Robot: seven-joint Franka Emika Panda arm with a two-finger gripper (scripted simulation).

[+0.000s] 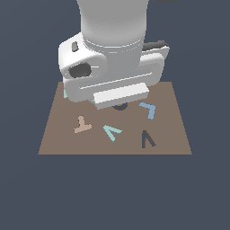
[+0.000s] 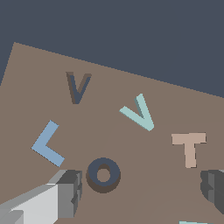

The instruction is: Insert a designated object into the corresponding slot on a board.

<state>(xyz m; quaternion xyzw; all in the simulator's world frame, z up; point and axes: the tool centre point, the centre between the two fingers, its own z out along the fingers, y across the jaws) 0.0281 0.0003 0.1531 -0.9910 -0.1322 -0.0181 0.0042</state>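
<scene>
Partly hidden — ring mark under arm.

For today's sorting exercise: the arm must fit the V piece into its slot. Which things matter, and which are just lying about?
Part of the job:
teal V piece
dark V slot
brown board
gripper

Lying about:
blue L piece
tan T piece
dark ring mark
</scene>
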